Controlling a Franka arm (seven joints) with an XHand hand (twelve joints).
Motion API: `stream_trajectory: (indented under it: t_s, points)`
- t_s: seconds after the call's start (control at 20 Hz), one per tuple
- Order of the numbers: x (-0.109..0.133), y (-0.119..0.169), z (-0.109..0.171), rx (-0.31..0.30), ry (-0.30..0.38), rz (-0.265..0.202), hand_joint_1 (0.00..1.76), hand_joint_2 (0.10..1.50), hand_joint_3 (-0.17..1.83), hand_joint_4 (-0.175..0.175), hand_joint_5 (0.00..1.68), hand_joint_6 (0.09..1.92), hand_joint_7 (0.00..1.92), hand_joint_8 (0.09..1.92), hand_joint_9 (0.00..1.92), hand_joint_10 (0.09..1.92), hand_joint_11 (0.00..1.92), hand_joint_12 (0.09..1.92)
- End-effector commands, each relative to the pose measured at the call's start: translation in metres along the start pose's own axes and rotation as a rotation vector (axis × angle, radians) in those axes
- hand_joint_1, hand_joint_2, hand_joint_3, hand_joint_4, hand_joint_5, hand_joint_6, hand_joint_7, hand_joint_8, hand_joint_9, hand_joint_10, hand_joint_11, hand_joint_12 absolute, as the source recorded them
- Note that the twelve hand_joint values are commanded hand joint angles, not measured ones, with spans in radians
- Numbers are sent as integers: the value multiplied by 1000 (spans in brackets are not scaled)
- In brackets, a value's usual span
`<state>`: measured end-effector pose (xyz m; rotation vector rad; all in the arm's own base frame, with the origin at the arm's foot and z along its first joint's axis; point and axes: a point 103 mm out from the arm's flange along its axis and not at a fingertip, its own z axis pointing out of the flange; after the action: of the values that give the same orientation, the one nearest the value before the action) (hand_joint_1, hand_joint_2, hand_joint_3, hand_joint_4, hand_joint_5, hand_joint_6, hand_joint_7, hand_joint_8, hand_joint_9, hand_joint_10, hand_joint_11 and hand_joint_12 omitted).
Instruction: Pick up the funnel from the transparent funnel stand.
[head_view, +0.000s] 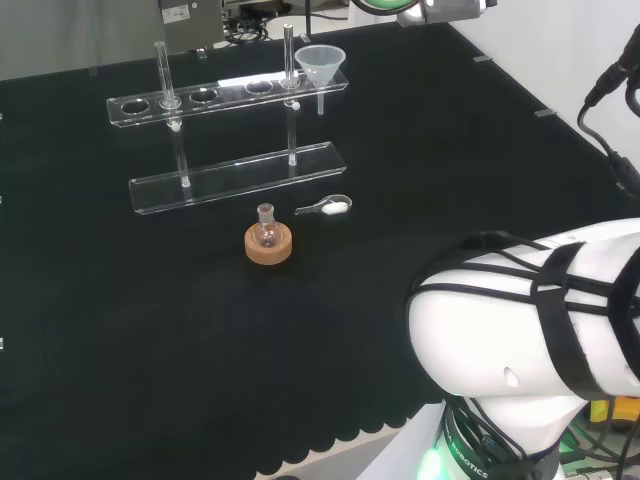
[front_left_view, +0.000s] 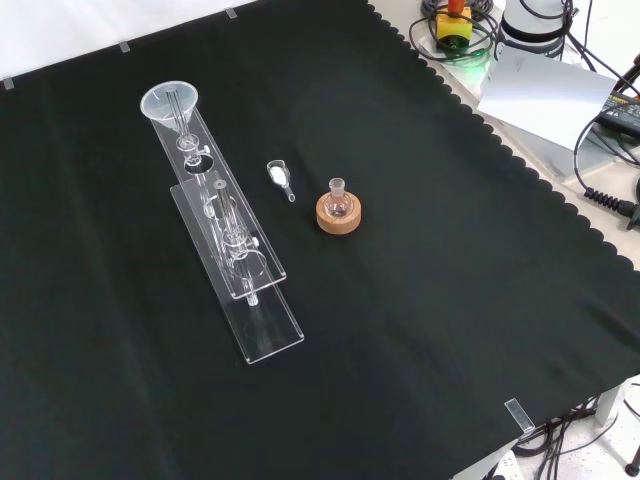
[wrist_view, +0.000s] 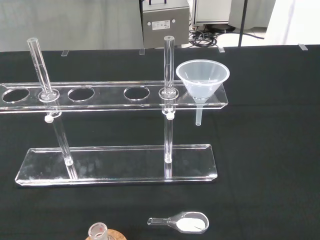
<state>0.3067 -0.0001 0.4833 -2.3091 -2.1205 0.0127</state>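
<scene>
Clear funnel (head_view: 320, 62) upright in end hole of transparent funnel stand (head_view: 236, 178), stem hanging below shelf.

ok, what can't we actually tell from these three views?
- Flask on the cork ring: cut off by the wrist view's edge; too small in the head and front views to tell its contents.
- Funnel stem: whether it touches the funnel stand hole's rim; clear plastic blurs it.
- White stuff in the scoop: too small to identify.
</scene>
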Motion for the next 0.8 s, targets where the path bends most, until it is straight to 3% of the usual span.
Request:
stream_trajectory:
  t_s: [0.05, 0.15, 0.4, 0.8]
  points:
    - [2, 0, 0, -8, -7, -3, 11, 1112, 563, 10, 124, 214, 18, 459, 163, 617, 164, 1294]
    - [8, 1, 0, -10, -12, -1, 2, 1172, 448, 11, 168, 101, 11, 461, 163, 603, 139, 1332]
    - [8, 6, 2, -9, -13, 11, 0, 1205, 384, 11, 196, 87, 12, 463, 166, 595, 130, 1347]
    - [-21, 46, 25, 8, -8, 26, 0, 1205, 374, 11, 202, 87, 27, 469, 173, 596, 130, 1347]
